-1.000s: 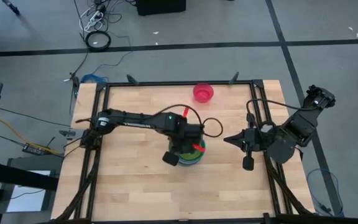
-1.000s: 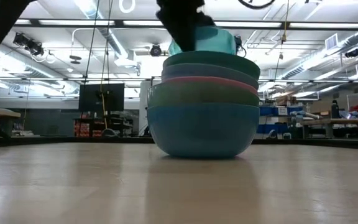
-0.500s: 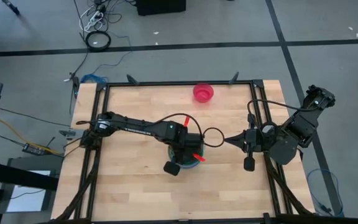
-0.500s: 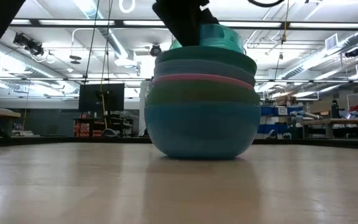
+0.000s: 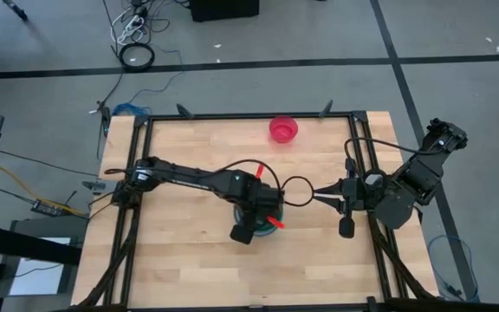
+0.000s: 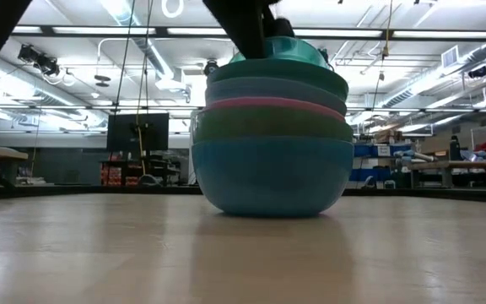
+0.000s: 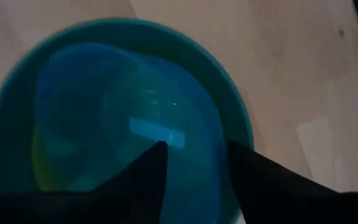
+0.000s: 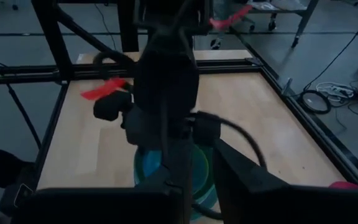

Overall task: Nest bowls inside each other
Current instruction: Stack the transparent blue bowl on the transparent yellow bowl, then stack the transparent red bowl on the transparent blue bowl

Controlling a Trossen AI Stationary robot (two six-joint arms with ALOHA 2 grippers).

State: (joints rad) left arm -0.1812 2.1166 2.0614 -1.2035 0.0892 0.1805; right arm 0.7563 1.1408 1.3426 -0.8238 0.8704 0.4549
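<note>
A stack of large bowls (image 6: 268,169) stands mid-table: blue at the bottom, then green, pink, light blue and teal (image 7: 232,106). A small blue bowl (image 7: 123,112) sits in the teal one, with a bit of yellow (image 7: 39,165) showing beside it. My left gripper (image 7: 196,146) hangs open over the stack (image 5: 262,215), pointing steeply down. My right gripper (image 5: 319,192) waits slightly open at the table's right, raised and aimed at the stack. A magenta-red bowl (image 5: 283,129) rests alone on its base near the far edge. My left gripper has its open fingers (image 7: 148,174) on either side of the small blue bowl's rim, coming from above. I cannot tell whether they touch the bowl. The bowl sits in the stack.
The table's black frame (image 5: 232,117) runs along its edges. My left arm (image 8: 166,81) reaches across the middle, above the stack. Bare wood (image 5: 180,269) lies at the near left and near right.
My left gripper has gone a little toward the near edge, over the stack. The small bowl under it was tilted above the teal bowl and now sits lower and more level in the stack. The whole stack has shifted slightly on the table.
</note>
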